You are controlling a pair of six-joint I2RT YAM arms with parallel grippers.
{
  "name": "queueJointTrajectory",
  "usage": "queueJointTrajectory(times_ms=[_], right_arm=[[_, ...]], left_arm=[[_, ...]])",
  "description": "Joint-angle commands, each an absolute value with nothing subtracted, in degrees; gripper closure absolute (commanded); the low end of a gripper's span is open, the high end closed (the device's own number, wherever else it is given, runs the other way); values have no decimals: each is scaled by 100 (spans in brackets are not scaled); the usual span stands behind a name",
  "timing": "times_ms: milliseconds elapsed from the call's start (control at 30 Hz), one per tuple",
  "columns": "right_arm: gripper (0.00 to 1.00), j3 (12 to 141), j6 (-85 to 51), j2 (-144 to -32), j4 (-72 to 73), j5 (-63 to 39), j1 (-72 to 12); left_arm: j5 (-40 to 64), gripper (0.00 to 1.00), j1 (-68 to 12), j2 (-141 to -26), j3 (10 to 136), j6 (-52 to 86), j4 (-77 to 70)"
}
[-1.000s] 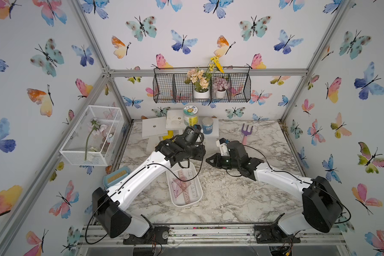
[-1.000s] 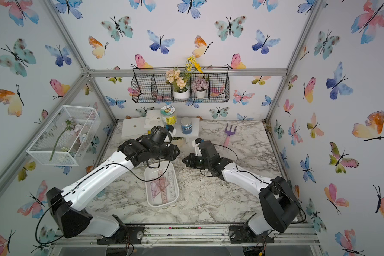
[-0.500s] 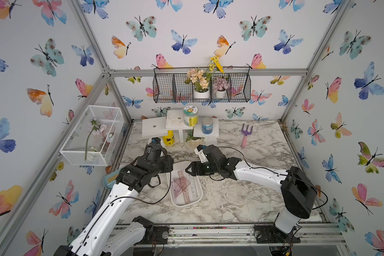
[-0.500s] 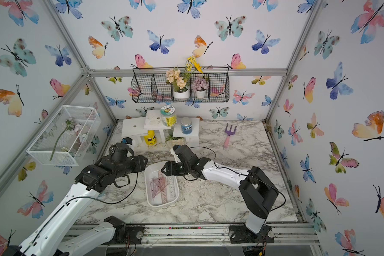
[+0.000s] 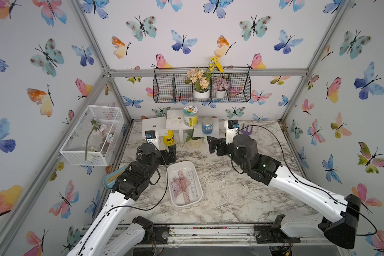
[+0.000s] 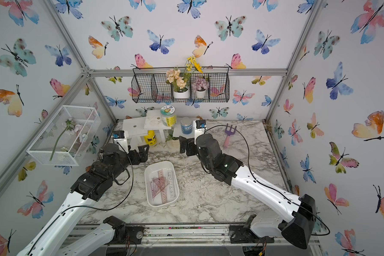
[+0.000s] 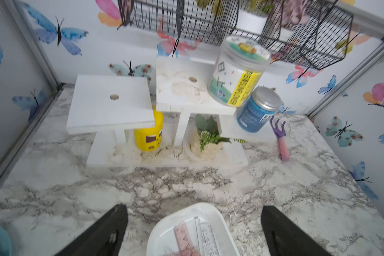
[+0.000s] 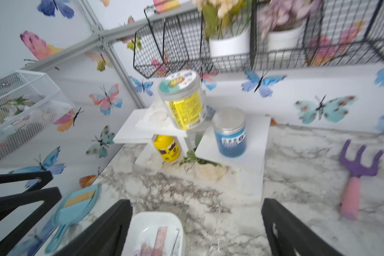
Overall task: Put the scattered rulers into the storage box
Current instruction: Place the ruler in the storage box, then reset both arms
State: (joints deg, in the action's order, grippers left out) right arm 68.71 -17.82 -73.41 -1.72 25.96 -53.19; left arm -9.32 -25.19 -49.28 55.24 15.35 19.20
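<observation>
Inside the storage box [image 5: 179,165] lie clear pink rulers [image 5: 183,184]; left tool [image 7: 192,210], right tool [image 8: 196,202] gape.

Butterfly wallpaper [image 5: 186,22] covers 3 walls, edged by an aluminium frame [image 5: 131,72]. The marble tabletop [image 5: 231,195] is evenly lit. A black wire basket [image 5: 164,90] hangs at the back, above a white stepped stand [image 5: 153,125].

Rulers [image 5: 184,184] lie in the storage box [image 5: 179,166]; fork [image 6: 229,133] behind it, rightward
</observation>
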Motion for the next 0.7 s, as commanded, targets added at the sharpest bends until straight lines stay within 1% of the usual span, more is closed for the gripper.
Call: queueJointTrajectory(times_ms=[0,67,133,267,333,433,500,567,667], right_arm=[[0,6241,-374,-7243,1110,3512,-5303],[1,5817,81,-7207,1860,3749,-4950],[1,5550,274,-7248,1922,3701,-4367],[1,4270,415,-7242,2535,3279,-3037],[1,3583,506,-7306,3091,3351,-2619],[1,2799,499,-7487,3853,3230,-2147],[1,2441,481,-7635,4346,3131,-1931],[1,2184,403,-7873,4869,2974,-1739],[1,2058,69,-8302,5284,2704,-1434]], left_arm=[[-1418,1,-2466,-5015,5364,700,472],[-1689,1,-2336,-5212,5062,178,-96],[-1895,1,-1969,-5450,4701,128,-467],[-1526,1,-894,-5797,3606,457,-1114],[-1389,1,-498,-5960,3053,563,-1484],[-1564,1,-295,-6285,2396,460,-2189],[-1401,1,-216,-6521,2184,434,-2477],[-1380,1,-211,-6769,1953,411,-3069],[-1318,1,-194,-7067,1753,458,-3958]])
